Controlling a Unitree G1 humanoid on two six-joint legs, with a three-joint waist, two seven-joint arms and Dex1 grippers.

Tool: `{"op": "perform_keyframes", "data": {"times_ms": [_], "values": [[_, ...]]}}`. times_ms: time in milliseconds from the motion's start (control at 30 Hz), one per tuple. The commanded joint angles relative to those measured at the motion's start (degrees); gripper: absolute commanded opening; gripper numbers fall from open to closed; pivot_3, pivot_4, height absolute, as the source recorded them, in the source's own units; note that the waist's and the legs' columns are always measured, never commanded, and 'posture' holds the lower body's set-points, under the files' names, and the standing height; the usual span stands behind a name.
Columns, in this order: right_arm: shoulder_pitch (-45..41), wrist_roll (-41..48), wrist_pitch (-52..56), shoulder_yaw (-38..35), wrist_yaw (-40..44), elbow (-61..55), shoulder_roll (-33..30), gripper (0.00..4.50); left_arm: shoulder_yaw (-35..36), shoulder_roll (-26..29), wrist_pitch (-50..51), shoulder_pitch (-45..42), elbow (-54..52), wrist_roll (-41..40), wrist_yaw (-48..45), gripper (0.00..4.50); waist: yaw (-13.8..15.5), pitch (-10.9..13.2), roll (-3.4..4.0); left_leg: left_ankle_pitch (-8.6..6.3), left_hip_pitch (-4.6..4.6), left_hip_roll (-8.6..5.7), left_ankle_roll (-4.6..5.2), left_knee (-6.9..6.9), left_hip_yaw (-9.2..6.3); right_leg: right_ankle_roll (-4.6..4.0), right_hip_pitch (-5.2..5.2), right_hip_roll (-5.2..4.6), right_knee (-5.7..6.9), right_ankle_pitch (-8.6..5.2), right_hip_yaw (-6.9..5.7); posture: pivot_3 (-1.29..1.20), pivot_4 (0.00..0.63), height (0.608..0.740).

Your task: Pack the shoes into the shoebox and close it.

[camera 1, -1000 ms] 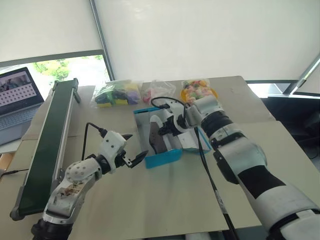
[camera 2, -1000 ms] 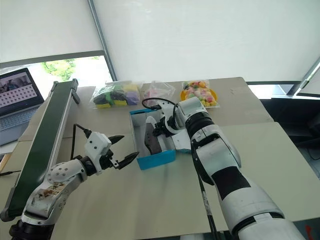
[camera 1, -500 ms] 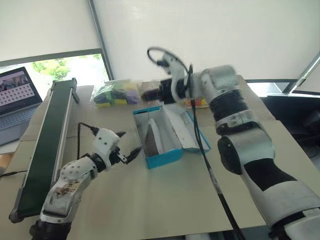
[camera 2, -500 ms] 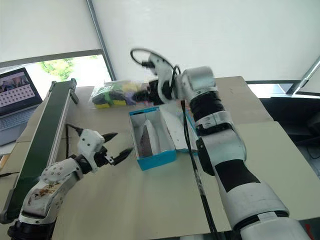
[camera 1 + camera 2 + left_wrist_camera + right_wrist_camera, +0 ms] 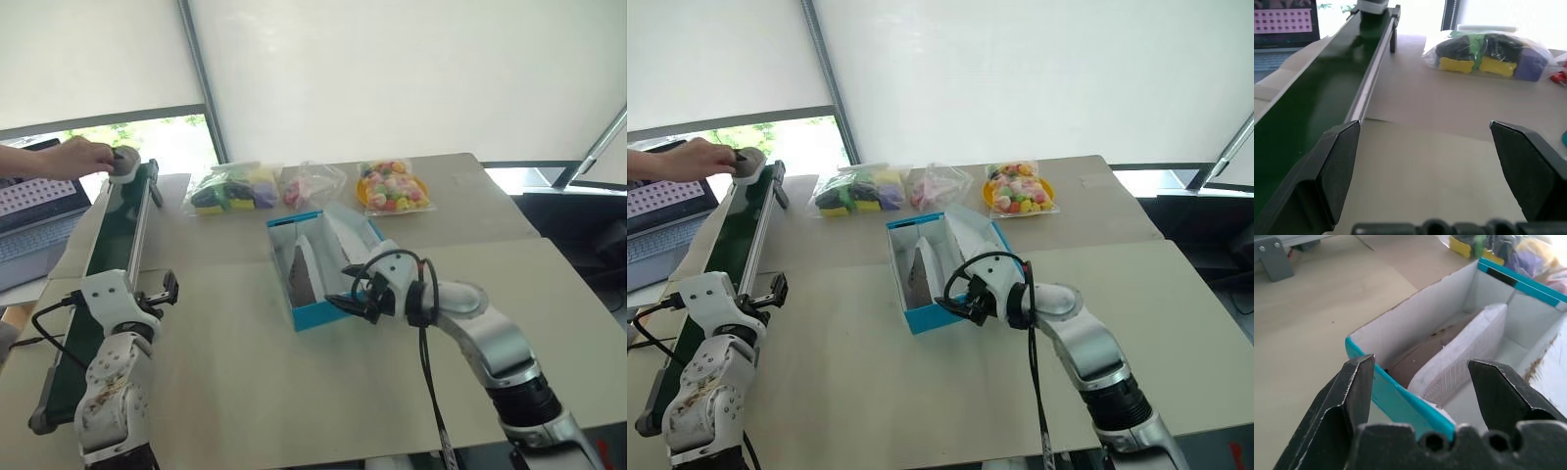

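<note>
At bench centre, we have one shoe [image 5: 302, 271] on edge inside the shoebox [image 5: 323, 269], lid unfolded; second shoe unpacked. Right tool [image 5: 355, 297] spread at its five o'clock corner; left tool [image 5: 1436, 169] spread, empty.

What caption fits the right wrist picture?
Open right gripper hovers at the turquoise shoebox, one shoe lying on its side inside.
</note>
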Motion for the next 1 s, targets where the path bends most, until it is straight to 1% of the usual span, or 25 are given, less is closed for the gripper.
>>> {"op": "perform_keyframes", "data": {"times_ms": [33,67,167,233,333,533,633,733,1000], "values": [[-0.7,-3.1,-4.1,0.2,-3.4,-0.6,1.2,4.37,1.5,2.2,-0.3,-1.3,1.4,-0.5,-1.2,4.5,0.4,0.0,0.01,0.02,0.11,0.07,-0.04,-0.08,-0.05,-0.03,0.02,0.26,0.08,0.02,0.07,0.0,0.15,0.646],[-0.7,-3.9,-5.4,0.4,-4.0,0.4,1.6,4.48,1.8,2.6,-0.5,-1.5,2.2,-0.5,-1.3,4.5,0.7,0.0,0.02,0.05,0.13,0.19,-0.1,-0.1,-0.11,-0.06,0.0,0.46,0.13,0.03,0.13,0.0,0.15,0.646],[-0.7,-3.4,-6.9,-0.9,-5.4,2.0,3.6,4.48,2.4,3.5,-0.8,-1.9,3.6,-1.0,-1.8,4.5,1.1,0.0,0.0,0.27,0.13,0.36,-0.47,-0.23,-0.12,-0.14,-0.21,0.8,0.38,0.01,0.15,0.0,0.15,0.646],[-0.8,-3.7,-8.7,-1.0,-5.2,2.6,3.8,4.48,2.3,4.0,-0.7,-2.4,4.6,-0.8,-1.9,4.5,1.2,0.0,0.0,0.35,0.07,0.39,-0.62,-0.33,-0.12,-0.3,-0.32,0.8,0.41,-0.07,0.19,0.0,0.15,0.646],[-0.5,-4.2,-10.6,-0.9,-4.6,3.1,3.3,4.48,1.3,5.0,-1.1,-2.7,6.5,0.8,-2.0,4.5,1.2,-0.1,-0.06,0.34,-0.03,0.28,-0.68,-0.3,-0.19,-0.32,-0.46,0.69,0.41,-0.08,0.3,0.0,0.15,0.646],[0.2,1.7,-8.6,-1.1,3.0,0.0,1.0,4.48,1.2,5.6,-0.2,-4.3,10.1,1.4,-0.8,4.5,1.2,-0.1,-0.05,0.0,-0.15,0.12,-0.66,0.09,-0.26,-0.32,-0.59,0.45,0.41,-0.06,0.34,0.0,0.15,0.646],[0.2,3.4,-7.0,-1.1,5.1,-0.8,-0.1,4.48,1.3,5.7,0.3,-4.7,10.9,1.4,-0.4,4.5,1.2,-0.1,-0.07,-0.04,-0.16,0.12,-0.63,0.07,-0.25,-0.32,-0.61,0.43,0.41,-0.06,0.3,0.0,0.15,0.646],[-0.1,3.5,-6.0,-1.1,5.2,-0.8,-0.4,4.48,1.9,5.7,0.4,-5.0,11.4,1.3,0.2,4.5,1.3,-0.1,-0.06,-0.04,-0.16,0.15,-0.64,0.04,-0.25,-0.32,-0.64,0.46,0.41,-0.06,0.27,0.0,0.15,0.646],[-1.0,3.9,-4.4,-2.3,2.8,0.3,1.2,4.48,4.1,6.5,0.0,-4.0,12.2,2.0,2.0,4.5,1.3,-0.1,-0.07,-0.04,-0.08,0.19,-0.64,0.03,-0.25,-0.32,-0.69,0.54,0.39,-0.06,0.34,0.0,0.15,0.646]]}}
